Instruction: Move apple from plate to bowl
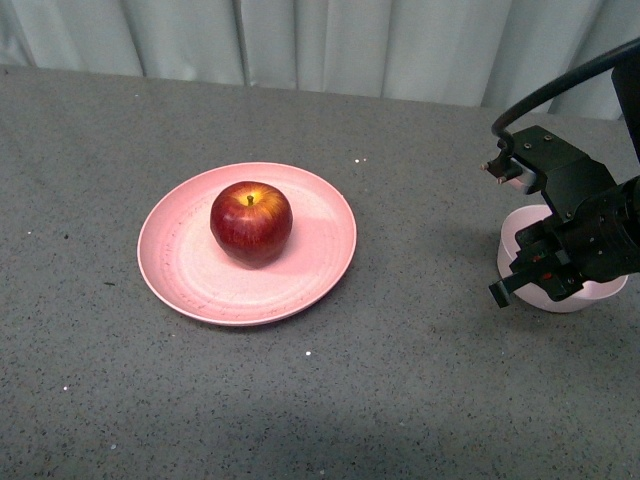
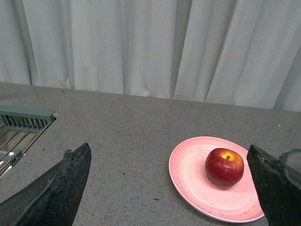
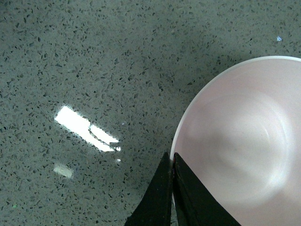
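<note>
The dark red apple (image 1: 251,222) (image 2: 225,167) with a yellow patch at its stem sits upright on the wide salmon-pink plate (image 1: 185,265) (image 2: 188,174) at the table's middle. Far to the right stands the small pale pink bowl (image 1: 575,297) (image 3: 240,141), with nothing inside it. My right gripper (image 1: 515,280) (image 3: 172,160) is shut on the bowl's rim, one finger inside the wall and one outside. The left gripper (image 2: 169,188) hangs open well short of the plate, its two dark fingers (image 2: 66,183) far apart; it does not show in the front view.
The table is grey speckled stone (image 1: 400,380), backed by a pale curtain (image 1: 300,40). A grey-green rack (image 2: 23,120) lies at the edge of the left wrist view. A black cable (image 1: 560,85) arcs above the right arm.
</note>
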